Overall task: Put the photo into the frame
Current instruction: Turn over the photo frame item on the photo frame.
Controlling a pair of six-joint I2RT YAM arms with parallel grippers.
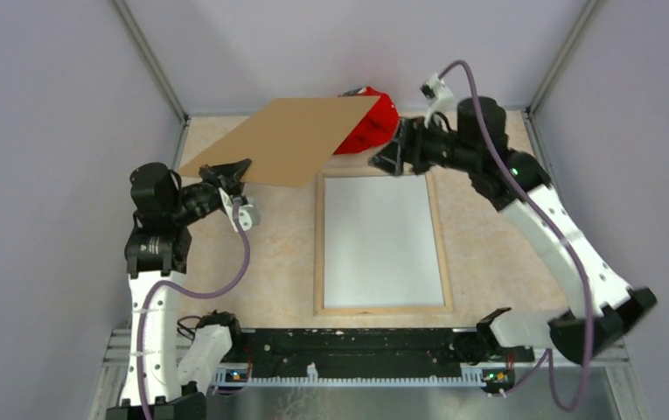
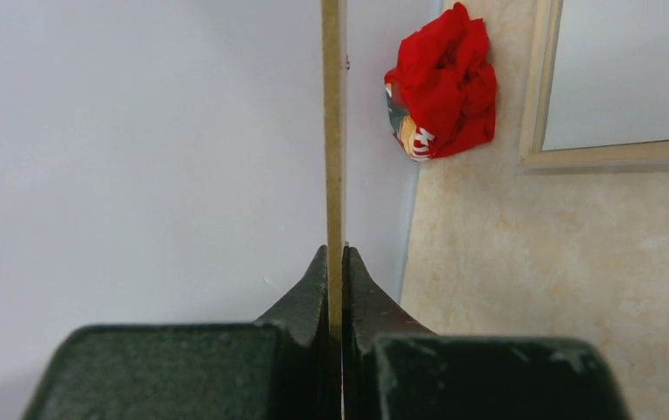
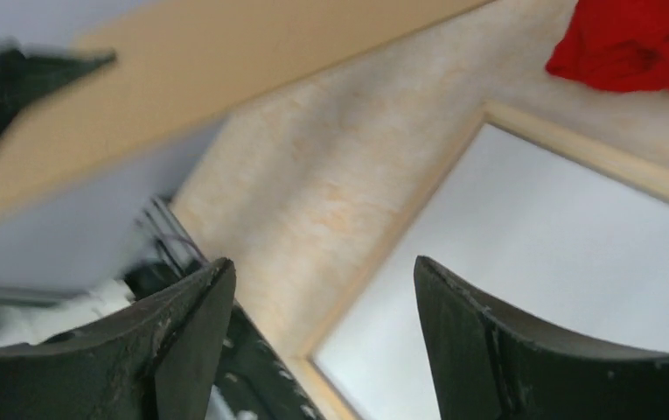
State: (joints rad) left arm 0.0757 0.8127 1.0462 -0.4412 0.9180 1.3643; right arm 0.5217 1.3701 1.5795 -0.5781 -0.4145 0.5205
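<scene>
My left arm [image 1: 149, 262] stands up from its base and folds at the elbow, with the wrist rolled onto its side. My left claw [image 2: 335, 262] is pinched tight, both fingers [image 2: 300, 302] pressed flat against the thin edge of a board [image 2: 333, 131] that runs straight out ahead of the tips. My right arm [image 1: 549, 227] stretches long and turns inward at the wrist. My right claw [image 3: 322, 280] hangs with its fingers spread wide, holding nothing.
</scene>
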